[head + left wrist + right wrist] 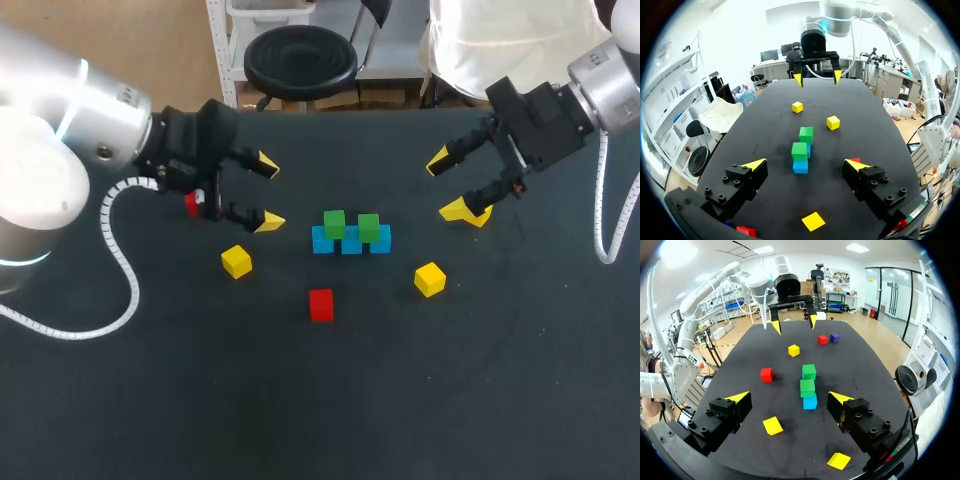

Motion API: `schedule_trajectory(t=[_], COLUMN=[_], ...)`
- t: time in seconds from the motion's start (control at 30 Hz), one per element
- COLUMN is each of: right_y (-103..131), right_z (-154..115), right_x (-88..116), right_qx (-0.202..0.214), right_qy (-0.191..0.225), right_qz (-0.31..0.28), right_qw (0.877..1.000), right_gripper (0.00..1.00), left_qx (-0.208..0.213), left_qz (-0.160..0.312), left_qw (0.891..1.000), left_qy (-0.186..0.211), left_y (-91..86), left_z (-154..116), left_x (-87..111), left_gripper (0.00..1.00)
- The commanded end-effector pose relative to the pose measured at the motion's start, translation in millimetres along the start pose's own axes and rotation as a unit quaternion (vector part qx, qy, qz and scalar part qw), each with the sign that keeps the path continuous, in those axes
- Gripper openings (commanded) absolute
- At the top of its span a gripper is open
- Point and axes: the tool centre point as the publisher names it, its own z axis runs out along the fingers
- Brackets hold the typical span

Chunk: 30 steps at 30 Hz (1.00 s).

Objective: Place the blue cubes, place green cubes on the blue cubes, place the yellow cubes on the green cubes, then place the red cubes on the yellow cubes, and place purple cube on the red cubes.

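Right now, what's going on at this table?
The left hand and right hand are both open and empty, one on each side of the build. Two green cubes sit on a row of blue cubes mid-table. Three yellow cubes, two red cubes and the purple cube lie loose on the table, so the yellow layer is not yet started.

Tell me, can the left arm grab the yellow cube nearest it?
Probably yes. The left gripper is open, and that yellow cube sits alone close by, with nothing in between.
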Motion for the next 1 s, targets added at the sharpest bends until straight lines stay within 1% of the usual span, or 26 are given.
schedule_trajectory(t=[0.03, 0.37, 0.47, 0.6, 0.77, 0.9, 1.0], right_y=[1, 1, 7, 22, 47, 66, 75], right_z=[0, 0, -1, -3, 2, 13, 24], right_x=[0, 0, -6, -9, -15, -19, -21], right_qx=[0.001, 0.001, 0.005, 0.019, 0.031, 0.028, 0.023], right_qy=[0.000, 0.000, 0.002, 0.005, 0.021, 0.032, 0.042], right_qz=[0.000, 0.000, -0.006, 0.005, 0.031, 0.046, 0.055], right_qw=[1.000, 1.000, 1.000, 1.000, 0.999, 0.998, 0.997], right_gripper=[1.00, 1.00, 1.00, 1.00, 1.00, 1.00, 1.00], left_qx=[-0.002, -0.002, -0.002, -0.002, -0.002, -0.002, -0.002], left_qz=[0.001, 0.001, 0.001, 0.001, 0.001, 0.001, 0.001], left_qw=[1.000, 1.000, 1.000, 1.000, 1.000, 1.000, 1.000], left_qy=[-0.004, -0.004, -0.004, -0.004, -0.004, -0.004, -0.004], left_y=[-2.4, -2.4, -2.4, -2.4, -2.4, -2.4, -2.4], left_z=[-2, -2, -2, -2, -2, -2, -2], left_x=[2.4, 2.4, 2.4, 2.4, 2.4, 2.4, 2.4], left_gripper=[1.00, 1.00, 1.00, 1.00, 1.00, 1.00, 1.00])
